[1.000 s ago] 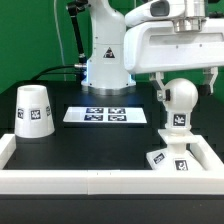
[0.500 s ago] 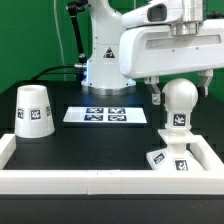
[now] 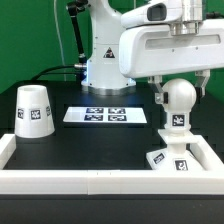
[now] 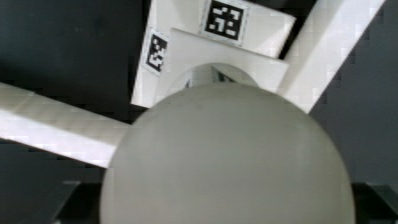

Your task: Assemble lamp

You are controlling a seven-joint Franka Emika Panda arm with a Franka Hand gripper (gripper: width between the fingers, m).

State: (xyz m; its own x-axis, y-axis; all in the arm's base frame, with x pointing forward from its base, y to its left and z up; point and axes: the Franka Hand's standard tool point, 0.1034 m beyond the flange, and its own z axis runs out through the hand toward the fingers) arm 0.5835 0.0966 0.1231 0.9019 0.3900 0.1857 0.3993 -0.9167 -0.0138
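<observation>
The lamp's bulb [image 3: 180, 94] sits right between my gripper [image 3: 180, 99] fingers [image 3: 157, 97], one finger on each side of its round top. In the wrist view the bulb [image 4: 214, 150] fills the lower middle of the picture. The fingers are spread about as wide as the ball, but I cannot tell whether they press on it or only stand close beside it. The bulb is upright, with its tagged neck pointing down from my gripper. Straight beneath it lies the square base [image 3: 170, 158], seen past the bulb in the wrist view as a tagged white plate [image 4: 214, 35]. Whether the neck is fully seated on the base I cannot make out. The marker board [image 3: 105, 115] lies flat on the black table [image 3: 90, 145], off to the exterior view's left of my gripper. The shade [image 3: 33, 110] stands well apart, farther that way, near the white rail [image 3: 100, 181].
</observation>
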